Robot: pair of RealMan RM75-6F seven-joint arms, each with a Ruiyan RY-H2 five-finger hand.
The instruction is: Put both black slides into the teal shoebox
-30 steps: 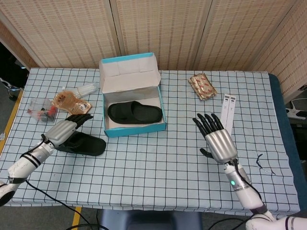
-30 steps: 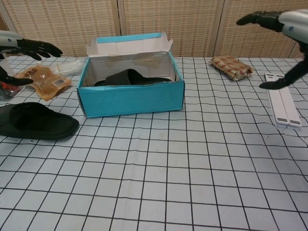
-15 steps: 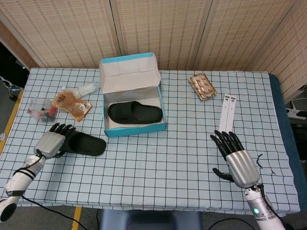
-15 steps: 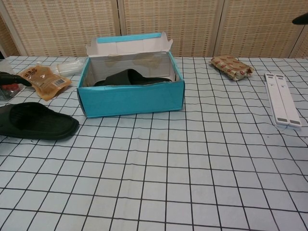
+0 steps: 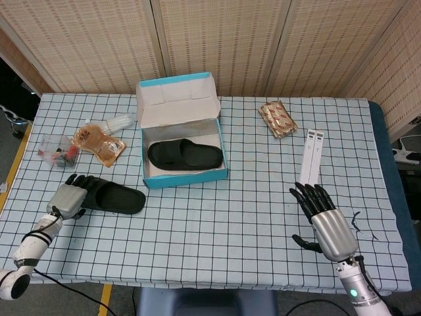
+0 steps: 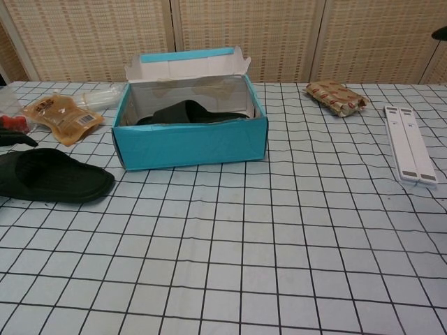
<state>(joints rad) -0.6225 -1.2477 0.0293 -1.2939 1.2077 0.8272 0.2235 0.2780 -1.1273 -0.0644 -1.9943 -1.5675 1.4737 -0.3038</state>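
Observation:
The teal shoebox (image 5: 186, 176) (image 6: 190, 144) stands open at the table's middle back, lid up. One black slide (image 5: 183, 155) (image 6: 187, 112) lies inside it. The other black slide (image 5: 114, 197) (image 6: 49, 175) lies on the checked cloth to the box's left. My left hand (image 5: 68, 196) hovers at that slide's left end, fingers spread, holding nothing; only a dark fingertip (image 6: 15, 140) of it shows at the chest view's left edge. My right hand (image 5: 325, 220) is open with fingers spread, near the table's front right, far from both slides.
An orange snack packet (image 5: 99, 141) (image 6: 59, 112), a clear bag (image 5: 122, 121) and a small clear box (image 5: 54, 150) lie at the left. A brown wrapped pack (image 5: 277, 118) (image 6: 336, 96) and a white two-strip bar (image 5: 310, 157) (image 6: 408, 152) lie at the right.
My left hand came down to the left end of the loose slide, which stayed in place. My right hand pulled back toward the front right edge.

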